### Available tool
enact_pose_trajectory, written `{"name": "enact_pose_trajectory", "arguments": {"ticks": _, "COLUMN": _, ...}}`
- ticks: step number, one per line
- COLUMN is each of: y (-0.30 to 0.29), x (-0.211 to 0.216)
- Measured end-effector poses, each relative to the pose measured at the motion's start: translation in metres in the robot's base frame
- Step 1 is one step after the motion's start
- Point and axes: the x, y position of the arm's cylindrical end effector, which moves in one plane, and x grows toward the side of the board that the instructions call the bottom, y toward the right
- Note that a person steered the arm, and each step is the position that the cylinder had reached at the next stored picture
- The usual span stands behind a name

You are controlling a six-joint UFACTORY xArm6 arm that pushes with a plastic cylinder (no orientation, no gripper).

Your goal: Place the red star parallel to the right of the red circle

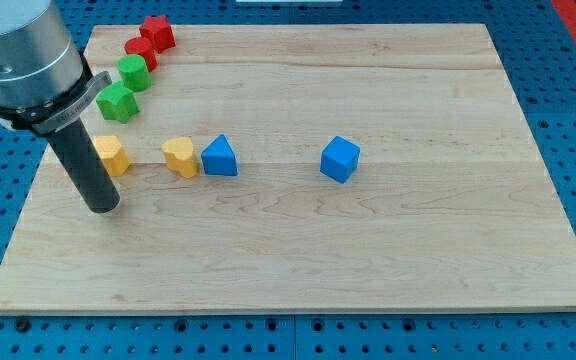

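Rod ends in my tip (101, 207), with no jaws to open or grip anything. Red star (157, 32) and red circle (140, 50) touch, well toward the view's top from it.

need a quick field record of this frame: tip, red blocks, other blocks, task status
tip: my tip near the board's left edge, just left of and below the yellow block
red star: top-left corner of the wooden board
red circle: just below-left of the star, close or touching
greens: green block, green star
mid row: yellow heart, blue triangle, blue cube
status: star not yet level with the circle
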Motion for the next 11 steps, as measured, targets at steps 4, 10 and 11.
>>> {"name": "enact_pose_trajectory", "arguments": {"ticks": 4, "y": -0.067, "x": -0.151}}
{"name": "enact_pose_trajectory", "arguments": {"ticks": 10, "y": 0.078, "x": -0.297}}
{"name": "enact_pose_trajectory", "arguments": {"ticks": 11, "y": 0.128, "x": -0.249}}
